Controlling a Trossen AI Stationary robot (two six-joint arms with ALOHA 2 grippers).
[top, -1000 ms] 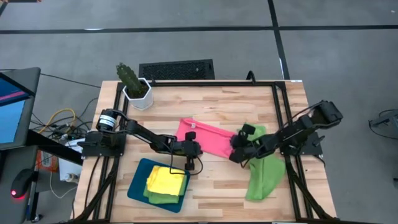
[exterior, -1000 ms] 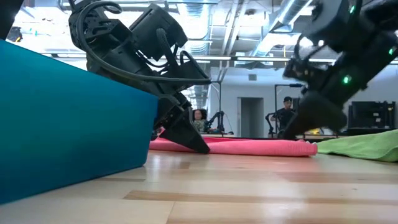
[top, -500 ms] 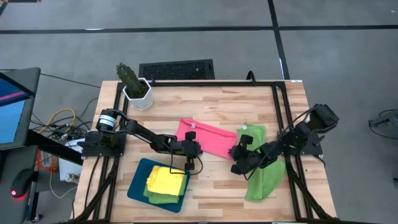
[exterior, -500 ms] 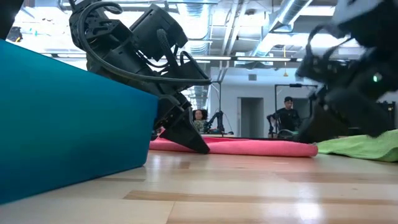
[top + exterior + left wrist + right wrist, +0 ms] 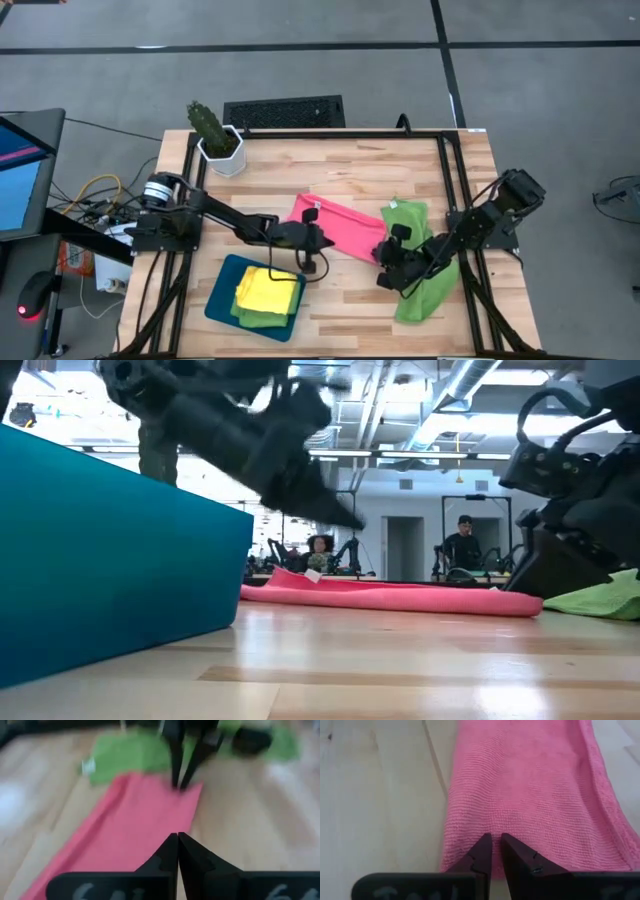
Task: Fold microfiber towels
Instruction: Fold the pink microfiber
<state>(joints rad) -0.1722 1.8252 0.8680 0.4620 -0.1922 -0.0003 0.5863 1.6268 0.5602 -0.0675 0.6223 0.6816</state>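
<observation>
Folding of pink towel point(image 5: 338, 228) is proceeding: left gripper point(image 5: 312, 240), jaws together, is lifting; right gripper point(image 5: 491, 851), jaws nearly together, is pinching the towel's edge. Next likely needs carrying that edge across.

The left claw point(image 5: 178, 836) shows as two dark fingers point(image 5: 162, 857) pressed together, tips meeting with no gap, nothing caught between them. Directly ahead of the tips lies the pink towel point(image 5: 135, 827), a long flat strip running away from the claw on the pale wooden worktop point(image 5: 260, 815). At the strip's far end the other arm's claw point(image 5: 181, 782) comes down, its two thin dark fingers close together and seemingly touching the pink edge, though blur makes that uncertain. Beyond that, a lime green towel point(image 5: 127, 755) lies just past the pink one.
</observation>
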